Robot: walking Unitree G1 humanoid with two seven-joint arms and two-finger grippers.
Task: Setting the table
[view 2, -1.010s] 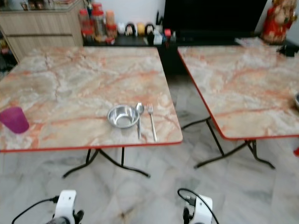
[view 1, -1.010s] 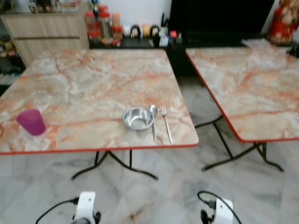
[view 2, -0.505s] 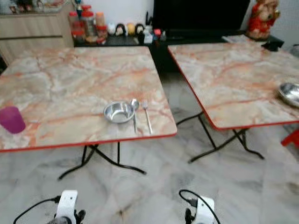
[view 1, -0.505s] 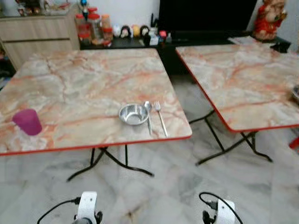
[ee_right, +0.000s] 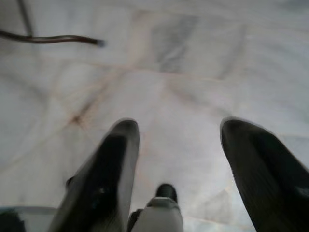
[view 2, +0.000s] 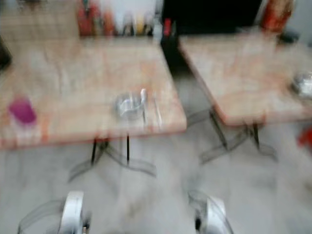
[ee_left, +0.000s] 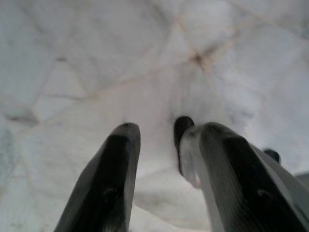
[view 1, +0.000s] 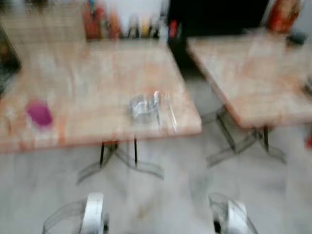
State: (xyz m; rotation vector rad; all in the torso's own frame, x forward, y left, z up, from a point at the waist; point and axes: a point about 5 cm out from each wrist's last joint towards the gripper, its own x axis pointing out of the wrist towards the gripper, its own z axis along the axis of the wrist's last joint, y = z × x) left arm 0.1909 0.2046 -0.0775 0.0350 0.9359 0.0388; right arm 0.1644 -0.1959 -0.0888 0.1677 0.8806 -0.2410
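Bowl (view 1: pixel 142 106), spoon (view 1: pixel 157 103), fork (view 1: pixel 170 111) grouped mid-frame at table (view 1: pixel 97 73) edge as one setting; left tool (ee_left: pixel 164 164) and right tool (ee_right: pixel 178 159) hung parted, empty.

The head views are blurred. A marble-patterned table (view 1: pixel 97 73) with a red edge fills the upper left and centre of the frame. On it, a purple cup (view 1: pixel 40 113) stands at the left side, and a steel bowl (view 1: pixel 142 107) sits near the front edge, right of centre. Just right of the bowl lie a spoon (view 1: pixel 157 105) and a fork (view 1: pixel 171 111), side by side. A second similar table (view 1: pixel 243 68) is at the upper right, with a metal dish (view 2: pixel 305 84) at its right edge. Both stand on a pale marble floor (view 1: pixel 161 200).
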